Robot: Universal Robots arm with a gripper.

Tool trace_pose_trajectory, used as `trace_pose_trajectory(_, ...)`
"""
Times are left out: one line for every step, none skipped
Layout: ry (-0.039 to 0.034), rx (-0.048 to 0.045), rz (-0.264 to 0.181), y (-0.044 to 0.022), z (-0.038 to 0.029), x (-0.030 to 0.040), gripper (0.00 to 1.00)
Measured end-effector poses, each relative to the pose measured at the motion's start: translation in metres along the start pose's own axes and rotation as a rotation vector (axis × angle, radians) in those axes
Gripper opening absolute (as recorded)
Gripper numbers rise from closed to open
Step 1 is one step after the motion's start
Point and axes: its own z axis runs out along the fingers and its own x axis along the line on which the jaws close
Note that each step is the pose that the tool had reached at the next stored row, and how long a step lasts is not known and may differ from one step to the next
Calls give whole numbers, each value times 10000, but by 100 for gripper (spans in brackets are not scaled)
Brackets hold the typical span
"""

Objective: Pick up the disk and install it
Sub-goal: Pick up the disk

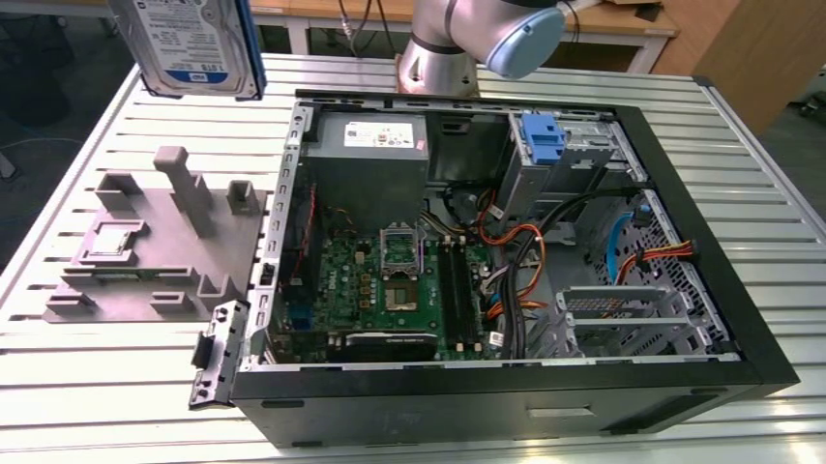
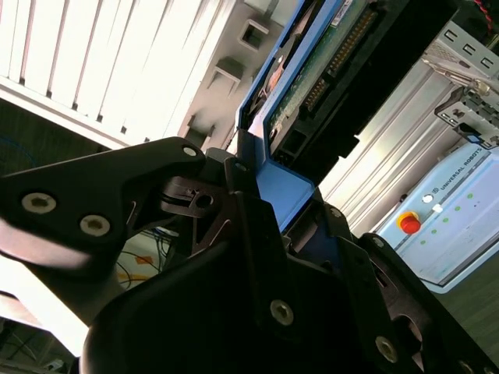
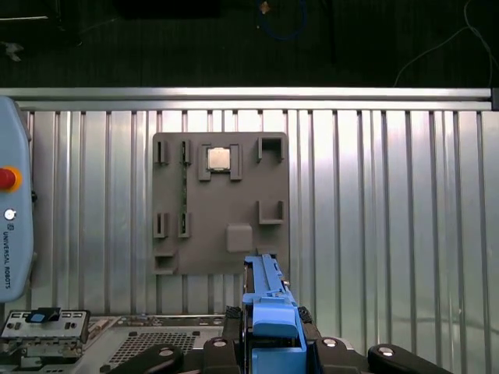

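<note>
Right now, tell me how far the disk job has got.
Done: the disk is picked up, off the grey holder block. In hand: the gripper is shut on its blue carrier, holding it in the air above the table. Left: installing; the disk is outside the computer case, not in it.

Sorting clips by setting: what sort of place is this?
Likely a robotics lab bench for computer assembly: an open computer case lies on a slatted metal table, beside a grey holder block, with the tool gripping the disk.
</note>
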Motion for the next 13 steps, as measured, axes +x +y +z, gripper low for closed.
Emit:
trace_pose_trajectory(0, 0, 0, -2, 0, 1, 37)
trace_pose_trajectory(0, 0, -1, -4, 0, 3, 37)
trace_pose_trajectory(3, 1, -1, -5, 0, 7, 37)
trace_pose_trajectory(7, 0, -1, -5, 0, 13, 37)
trace_pose_trajectory(13, 1, 0, -6, 0, 19, 37)
trace_pose_trajectory(22, 1, 0, -6, -1, 26, 37)
trace_pose_trajectory(30, 1, 0, -6, -1, 32, 37)
trace_pose_trajectory(37, 1, 1, -6, -1, 40, 37)
trace_pose_trajectory(43, 1, 1, -7, -1, 47, 37)
trace_pose_trajectory(49, 2, 1, -7, -1, 55, 37)
trace_pose_trajectory(56, 1, 1, -7, -2, 64, 37)
trace_pose_trajectory(62, 1, 1, -7, -2, 73, 37)
trace_pose_trajectory(67, 1, 1, -7, -2, 82, 37)
